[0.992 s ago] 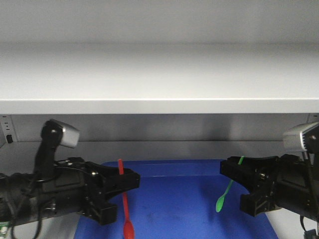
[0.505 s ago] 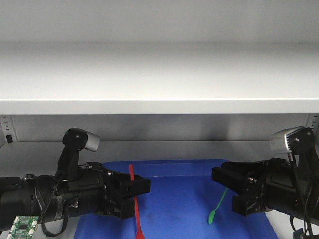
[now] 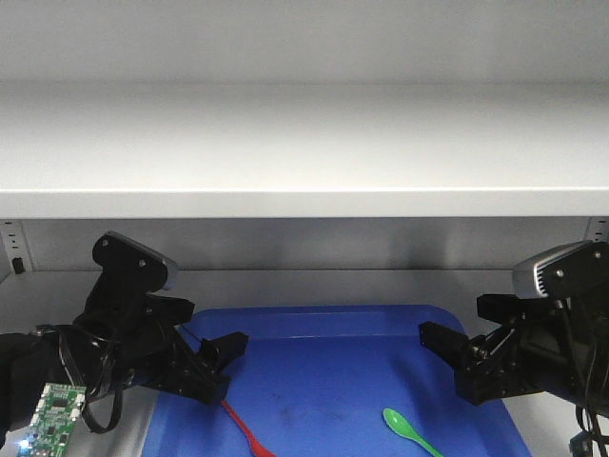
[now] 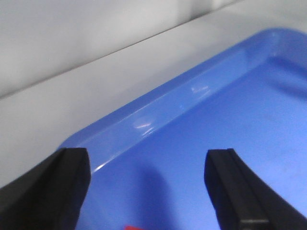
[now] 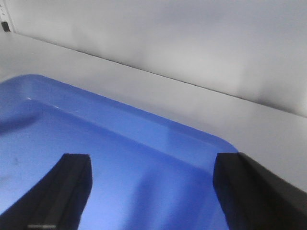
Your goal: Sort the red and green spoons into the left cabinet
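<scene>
Both spoons have left the grippers since half a second ago: then each was pinched and hanging over the tray, now both lie flat on it.

Red spoon point(image 3: 245, 434): on the tray floor just below and in front of the left gripper point(image 3: 217, 365), running off the bottom edge. A red sliver shows between that gripper's fingers in the left wrist view point(image 4: 134, 227).

Green spoon point(image 3: 411, 433): on the tray floor below and inboard of the right gripper point(image 3: 455, 366), bowl toward the tray centre.

Left gripper: jaws spread wide, nothing between them. It has drawn back toward the tray's left edge and tilted downward.

Right gripper: jaws spread wide, empty. It has pulled outward to the right.

Tray point(image 3: 333, 319): blue, rounded corners, sits on the cabinet shelf point(image 3: 304, 278) under the upper shelf point(image 3: 304, 143).

Handling, as judged: thin plastic, very light, stiff but slightly springy, smooth and likely to skid or flick on the glossy tray. Lying flat, they give little to pinch; best taken across the handle near mid-length, fingers closing from the sides. The bowl is too rounded to hold.
</scene>
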Available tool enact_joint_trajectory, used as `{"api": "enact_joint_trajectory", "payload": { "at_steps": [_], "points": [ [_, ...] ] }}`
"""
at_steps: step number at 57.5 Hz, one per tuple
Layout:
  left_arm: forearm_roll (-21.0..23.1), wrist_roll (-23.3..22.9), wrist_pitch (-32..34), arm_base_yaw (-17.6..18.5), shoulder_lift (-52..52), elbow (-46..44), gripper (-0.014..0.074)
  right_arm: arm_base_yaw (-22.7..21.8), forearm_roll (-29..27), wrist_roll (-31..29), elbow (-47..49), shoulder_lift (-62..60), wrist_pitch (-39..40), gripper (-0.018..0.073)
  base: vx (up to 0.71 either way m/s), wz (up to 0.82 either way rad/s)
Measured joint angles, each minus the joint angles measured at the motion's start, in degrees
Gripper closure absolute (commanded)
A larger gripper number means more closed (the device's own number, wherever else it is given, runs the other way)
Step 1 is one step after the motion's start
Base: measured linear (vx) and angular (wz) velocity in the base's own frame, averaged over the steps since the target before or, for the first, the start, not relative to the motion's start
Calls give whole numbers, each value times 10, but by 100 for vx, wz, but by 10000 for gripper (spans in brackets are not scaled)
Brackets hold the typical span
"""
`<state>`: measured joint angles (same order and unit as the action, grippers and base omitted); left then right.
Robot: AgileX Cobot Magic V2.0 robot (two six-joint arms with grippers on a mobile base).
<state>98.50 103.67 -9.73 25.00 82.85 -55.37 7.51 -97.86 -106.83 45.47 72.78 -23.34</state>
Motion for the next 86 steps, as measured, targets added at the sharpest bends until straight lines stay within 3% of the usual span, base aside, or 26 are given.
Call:
{"api": "enact_joint_trajectory", "payload": {
  "at_steps": [6, 12, 26, 34, 57, 63, 86],
  "points": [
    [0, 12, 2, 0, 0, 0, 59, 0, 0, -11, 0, 0, 0, 21, 0, 0],
    [0, 13, 0, 0, 0, 0, 164, 0, 0, -13, 0, 0, 0, 88, 0, 0],
    [0, 13, -43, 0, -12, 11, 606, 0, 0, -9, 0, 0, 0, 379, 0, 0],
    [0, 13, -70, 0, -28, 44, 602, 0, 4, 21, 0, 0, 0, 573, 0, 0],
    [-1, 8, -88, 0, -146, 103, 600, 0, 167, 183, -14, -71, -4, 564, 0, 0],
    [-1, -1, -96, 0, -190, 132, 600, 0, 204, 202, -41, -108, -5, 564, 0, 0],
    [-40, -14, -99, 0, -313, 195, 600, 0, 217, 215, -106, -285, 40, 562, 0, 0]
  ]
}}
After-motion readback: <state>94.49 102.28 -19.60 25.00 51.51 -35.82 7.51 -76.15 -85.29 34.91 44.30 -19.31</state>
